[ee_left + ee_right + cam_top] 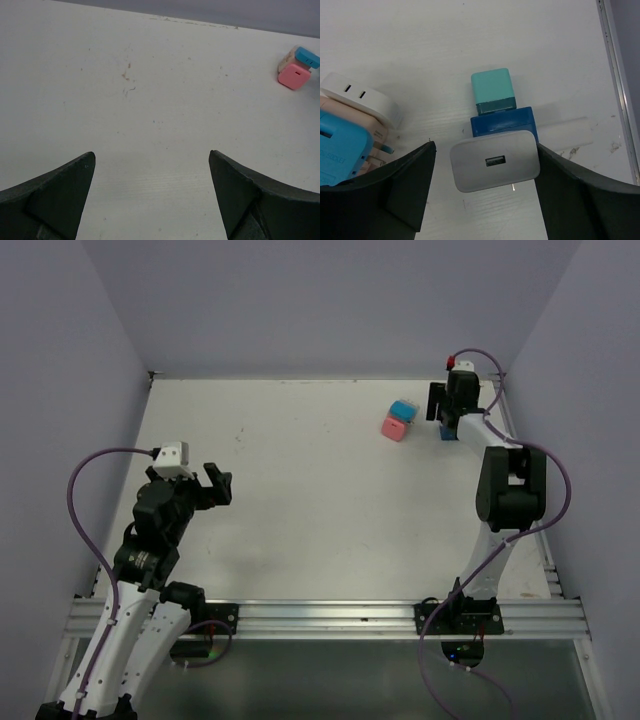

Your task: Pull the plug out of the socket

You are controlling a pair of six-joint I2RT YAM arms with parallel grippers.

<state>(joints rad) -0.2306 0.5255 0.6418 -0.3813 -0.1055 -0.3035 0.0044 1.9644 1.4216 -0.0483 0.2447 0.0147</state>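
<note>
At the surface's (300, 490) one o'clock corner, the right tool (485, 145) is straddling the white plug (495, 161), jaws apart and not yet clamped, with the dark blue socket (504, 121) lying at the plug's twelve o'clock; the left tool (151, 153) is hanging wide apart at eight o'clock. The step is likely calling for a square pinch on the plug's flanks alone, then a straight draw toward six o'clock, clear of the spare adapters (345, 140) at nine. How the prongs are seating is hidden, as is any link between the teal block (492, 86) and the socket.
</note>
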